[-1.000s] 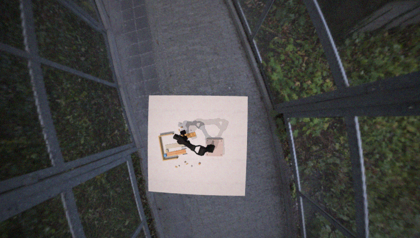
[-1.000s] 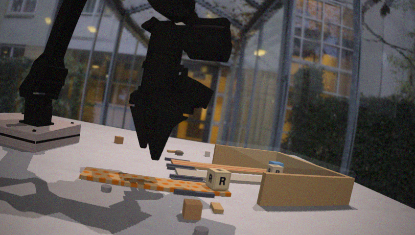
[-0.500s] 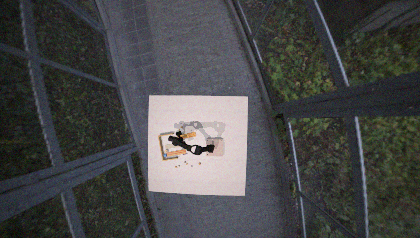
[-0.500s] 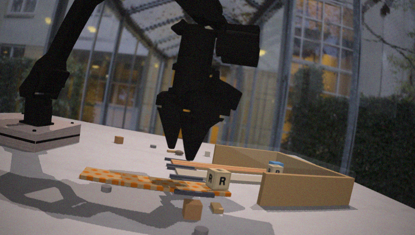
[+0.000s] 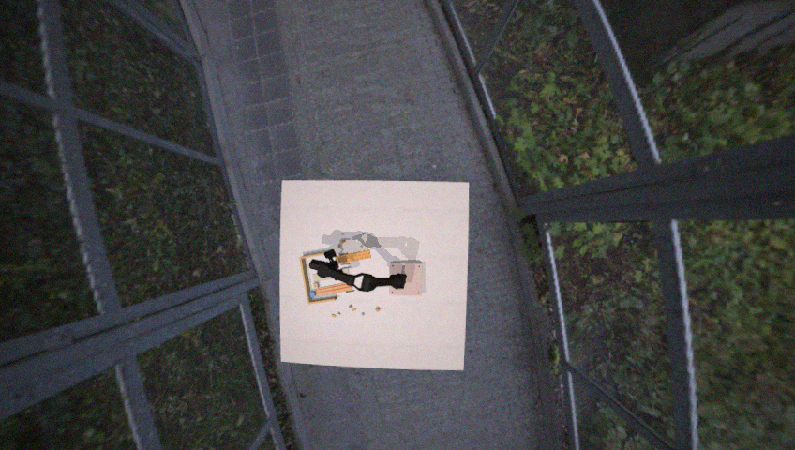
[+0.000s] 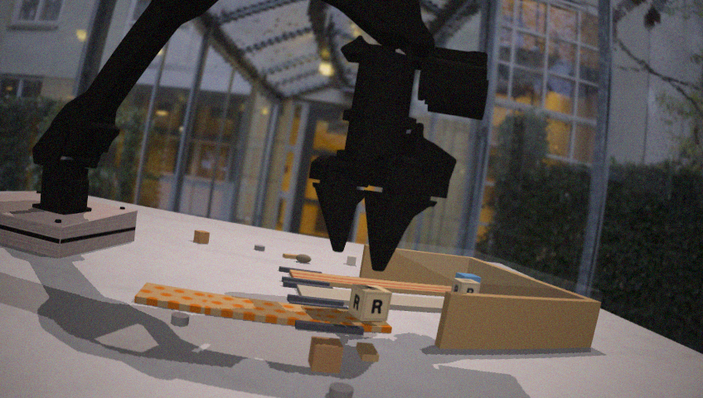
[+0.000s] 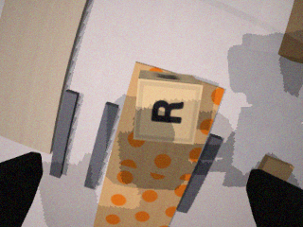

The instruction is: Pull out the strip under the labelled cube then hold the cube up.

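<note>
A cream cube marked R [image 6: 370, 303] [image 7: 168, 111] rests near the end of an orange-dotted strip [image 6: 197, 298] [image 7: 109, 208] [image 5: 359, 256]. That strip lies between two grey rails, its long part reaching towards the arm's base. My gripper [image 6: 358, 260] [image 7: 147, 174] is open and empty, above the cube and strip. In the wrist view the cube is ahead of the fingertips, between their lines. A striped strip [image 6: 370, 282] and a plain pale strip [image 6: 419, 302] [image 7: 33, 71] lie beyond. A second lettered cube [image 6: 466, 289] is partly hidden behind the box wall, close to a blue piece [image 6: 468, 276].
A three-sided wooden box wall [image 6: 517, 320] [image 5: 304, 278] stands around the strips' far ends. Grey rails [image 6: 328, 327] [image 7: 200, 175] flank the strips. A wooden block [image 6: 325, 355], a small flat block [image 6: 367, 351] [image 7: 276, 166] and a grey cylinder [image 6: 180, 318] lie beside the dotted strip.
</note>
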### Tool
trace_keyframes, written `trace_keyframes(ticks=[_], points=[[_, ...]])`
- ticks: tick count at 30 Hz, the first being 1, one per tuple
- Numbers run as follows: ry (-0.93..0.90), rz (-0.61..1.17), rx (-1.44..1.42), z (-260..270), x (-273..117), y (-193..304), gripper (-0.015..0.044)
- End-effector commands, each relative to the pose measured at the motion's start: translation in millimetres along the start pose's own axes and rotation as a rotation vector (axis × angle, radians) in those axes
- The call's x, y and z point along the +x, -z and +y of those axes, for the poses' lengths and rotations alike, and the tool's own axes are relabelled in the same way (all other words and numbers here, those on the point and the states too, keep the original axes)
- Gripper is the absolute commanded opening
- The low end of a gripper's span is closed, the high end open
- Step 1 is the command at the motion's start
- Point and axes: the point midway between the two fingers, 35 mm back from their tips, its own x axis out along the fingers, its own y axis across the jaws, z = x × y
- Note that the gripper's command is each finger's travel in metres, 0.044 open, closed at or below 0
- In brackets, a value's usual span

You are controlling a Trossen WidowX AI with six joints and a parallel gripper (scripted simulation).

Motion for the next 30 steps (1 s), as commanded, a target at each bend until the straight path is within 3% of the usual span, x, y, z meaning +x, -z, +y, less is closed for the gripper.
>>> trace_keyframes(ticks=[1, 4, 11, 30], points=[[0.008, -0.001, 0.005, -5, -4, -14, 0.044], [0.008, -0.002, 0.005, -7, -5, -19, 0.044], [0.008, -0.002, 0.005, -7, 4, -19, 0.0256], [0.008, -0.002, 0.005, -8, 35, -19, 0.025]])
